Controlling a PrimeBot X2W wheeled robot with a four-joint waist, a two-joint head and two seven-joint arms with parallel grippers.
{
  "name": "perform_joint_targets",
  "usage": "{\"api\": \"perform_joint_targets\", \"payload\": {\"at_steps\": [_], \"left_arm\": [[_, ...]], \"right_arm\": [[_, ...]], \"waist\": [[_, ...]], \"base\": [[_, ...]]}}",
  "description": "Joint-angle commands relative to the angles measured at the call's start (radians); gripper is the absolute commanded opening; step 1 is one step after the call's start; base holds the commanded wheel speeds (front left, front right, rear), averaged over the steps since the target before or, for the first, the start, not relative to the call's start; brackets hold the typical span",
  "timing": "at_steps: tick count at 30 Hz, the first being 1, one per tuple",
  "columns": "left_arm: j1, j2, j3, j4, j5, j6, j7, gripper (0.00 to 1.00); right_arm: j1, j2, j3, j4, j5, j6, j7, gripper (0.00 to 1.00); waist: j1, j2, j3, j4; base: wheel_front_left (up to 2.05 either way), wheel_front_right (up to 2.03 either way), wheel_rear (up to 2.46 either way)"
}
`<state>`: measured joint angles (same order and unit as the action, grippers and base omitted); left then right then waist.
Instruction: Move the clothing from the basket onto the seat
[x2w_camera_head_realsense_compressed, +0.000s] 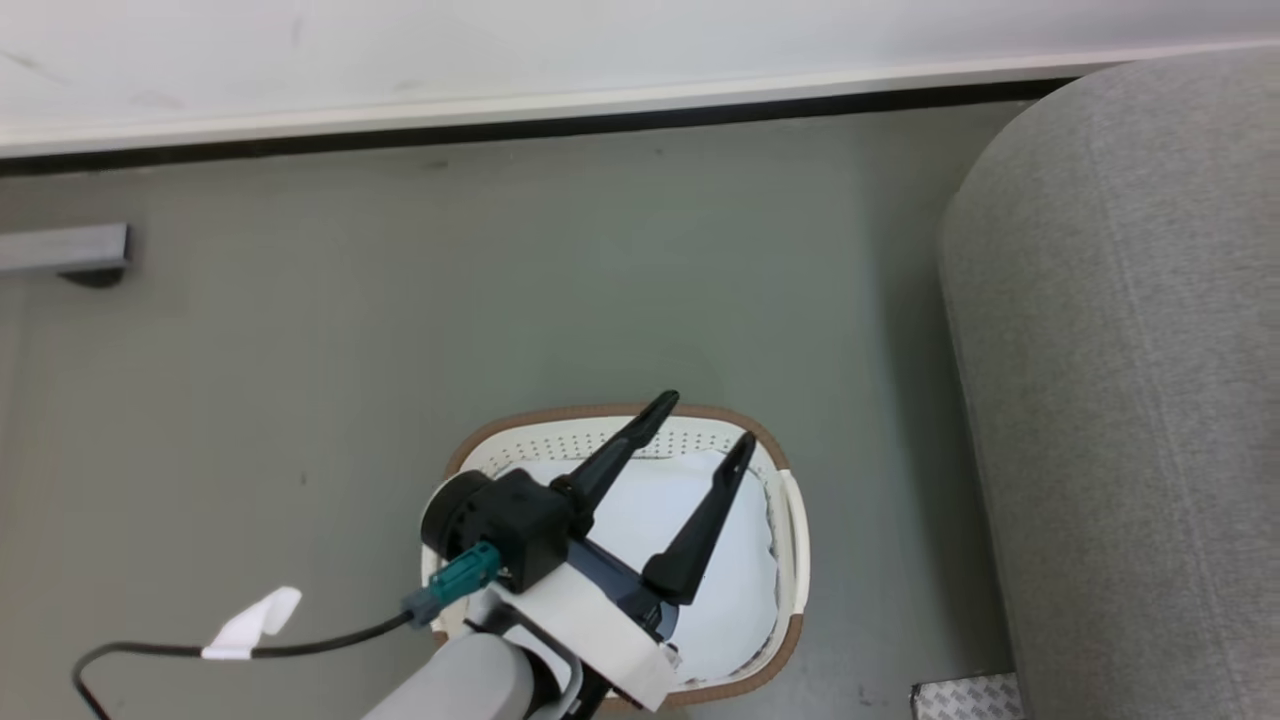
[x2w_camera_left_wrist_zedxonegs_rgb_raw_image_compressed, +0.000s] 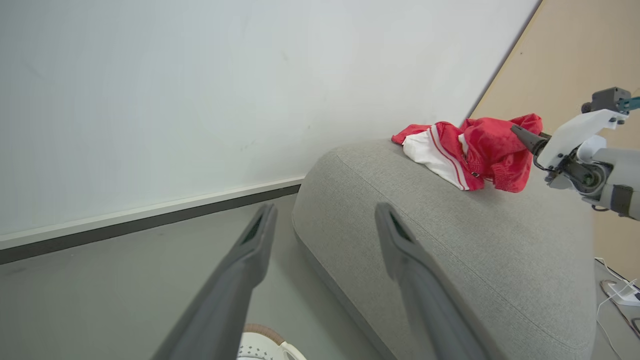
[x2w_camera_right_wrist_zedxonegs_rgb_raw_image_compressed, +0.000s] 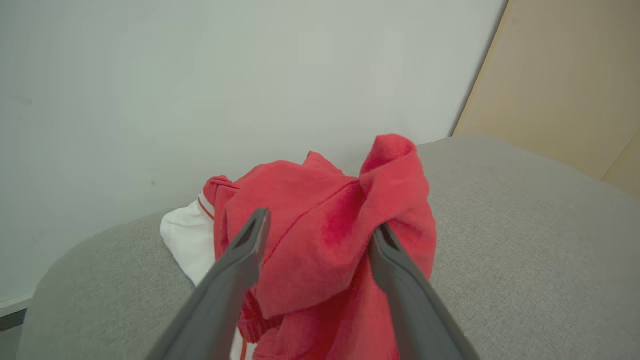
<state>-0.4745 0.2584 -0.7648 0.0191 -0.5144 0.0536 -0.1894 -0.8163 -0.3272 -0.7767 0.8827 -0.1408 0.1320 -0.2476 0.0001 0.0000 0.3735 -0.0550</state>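
clothing (x2w_camera_left_wrist_zedxonegs_rgb_raw_image_compressed: 480, 150): crumpled red heap, white panel with red stripes showing, lying on top of the seat (x2w_camera_head_realsense_compressed: 1130, 350). seat: big, grey fabric, rounded padded edges, by the wall. basket (x2w_camera_head_realsense_compressed: 540, 445): cream, perforated, brown rim, upright on floor near the seat, white inside.

floor (x2w_camera_head_realsense_compressed: 500, 300) open btwn basket (x2w_camera_head_realsense_compressed: 550, 442) & wall (x2w_camera_head_realsense_compressed: 500, 50), seat (x2w_camera_head_realsense_compressed: 1130, 400) blocks right

A grey-green floor (x2w_camera_head_realsense_compressed: 500, 300) is bounded at the top of the head view by a white wall (x2w_camera_head_realsense_compressed: 600, 40) with a pale skirting board (x2w_camera_head_realsense_compressed: 600, 105). A grey bar (x2w_camera_head_realsense_compressed: 60, 248) is cut off at the left edge. A tan panel (x2w_camera_left_wrist_zedxonegs_rgb_raw_image_compressed: 575, 60) is seen at upper right in the left wrist view.
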Motion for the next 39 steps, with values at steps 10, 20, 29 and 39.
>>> {"api": "perform_joint_targets", "payload": {"at_steps": [10, 20, 29, 39], "left_arm": [[0.083, 0.028, 0.052, 0.018, -0.038, 0.046, -0.038, 1.0], [0.168, 0.036, 0.099, 0.039, -0.065, 0.088, -0.06, 1.0], [0.274, 0.032, 0.201, 0.089, -0.058, 0.142, -0.075, 1.0], [0.409, 0.024, 0.37, 0.112, 0.059, 0.13, -0.075, 1.0]], "right_arm": [[0.25, 0.125, 0.324, -0.295, 0.109, -0.003, -0.018, 1.0], [0.467, 0.207, 0.575, -0.541, 0.214, -0.003, -0.018, 1.0], [0.622, 0.248, 0.679, -0.616, 0.238, -0.003, -0.018, 1.0], [0.74, 0.273, 0.707, -0.632, 0.208, -0.003, -0.018, 1.0]], "waist": [[-0.0001, 0.0, -0.14, -0.069], [-0.0001, 0.0, -0.246, -0.048], [-0.0001, 0.0, -0.354, 0.048], [-0.0001, 0.0, -0.406, 0.102]], "base": [[0.0, 0.0, 0.0], [0.0, 0.0, 0.0], [0.0, 0.0, 0.0], [0.0, 0.0, 0.0]]}}
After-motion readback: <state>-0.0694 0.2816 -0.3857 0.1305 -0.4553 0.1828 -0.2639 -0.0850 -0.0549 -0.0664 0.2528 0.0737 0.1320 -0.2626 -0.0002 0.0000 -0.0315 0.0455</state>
